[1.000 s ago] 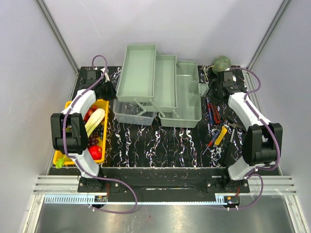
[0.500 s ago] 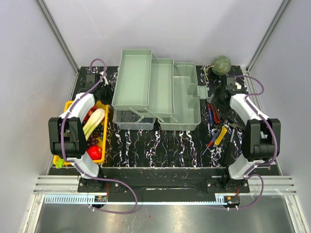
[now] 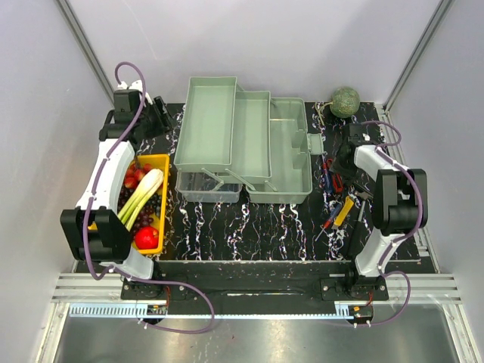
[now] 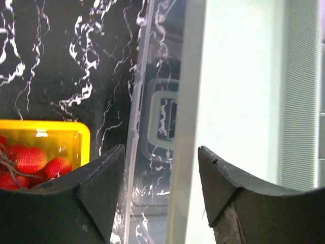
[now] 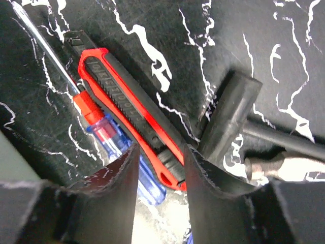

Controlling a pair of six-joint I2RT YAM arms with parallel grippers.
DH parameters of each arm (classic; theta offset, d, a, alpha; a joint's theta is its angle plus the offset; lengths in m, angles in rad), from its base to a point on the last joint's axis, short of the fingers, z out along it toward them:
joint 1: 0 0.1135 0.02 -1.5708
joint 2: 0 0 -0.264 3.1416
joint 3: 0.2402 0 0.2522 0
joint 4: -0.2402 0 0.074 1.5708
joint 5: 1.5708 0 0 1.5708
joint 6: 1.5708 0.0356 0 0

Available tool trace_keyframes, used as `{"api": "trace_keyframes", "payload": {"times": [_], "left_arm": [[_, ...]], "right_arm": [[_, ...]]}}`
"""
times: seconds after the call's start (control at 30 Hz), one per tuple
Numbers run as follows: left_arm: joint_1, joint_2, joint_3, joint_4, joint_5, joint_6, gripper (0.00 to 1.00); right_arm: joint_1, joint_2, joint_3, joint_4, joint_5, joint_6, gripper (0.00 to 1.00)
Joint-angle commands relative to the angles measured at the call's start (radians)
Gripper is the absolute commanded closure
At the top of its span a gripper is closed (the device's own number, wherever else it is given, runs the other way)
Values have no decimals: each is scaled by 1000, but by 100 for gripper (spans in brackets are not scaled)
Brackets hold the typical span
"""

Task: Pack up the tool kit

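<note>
1. Finding the toolbox [image 3: 291, 162] lying open mid-table, left of the loose tools [image 3: 333, 184].
2. Holding the left gripper [image 4: 161, 152] spread, empty, by its left rim.
3. Straddling the red utility knife [image 5: 127, 114], lying diagonally below, with the spread right gripper [image 5: 160, 158].

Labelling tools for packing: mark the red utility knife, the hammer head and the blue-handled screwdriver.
red utility knife [image 5: 132, 109], right wrist view, middle of its body.
hammer head [image 5: 227, 116], right wrist view, centre of the black block.
blue-handled screwdriver [image 5: 116, 143], right wrist view, on the blue handle.
</note>
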Motion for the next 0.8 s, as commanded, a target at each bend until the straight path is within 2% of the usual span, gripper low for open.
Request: {"api": "trace_keyframes", "payload": {"times": [0.0, 0.17, 0.47, 0.77], "left_arm": [[11, -47, 74, -8, 68, 1, 36], [47, -72, 111, -11, 140, -17, 35], [60, -81, 113, -11, 158, -24, 34], [68, -81, 97, -11, 180, -27, 32]], "right_arm": [[-3, 55, 53, 45, 23, -136, 56], [-5, 52, 32, 72, -43, -176, 52], [-5, 49, 18, 89, -100, -183, 46], [-5, 153, 97, 16, -83, -168, 45]]}}
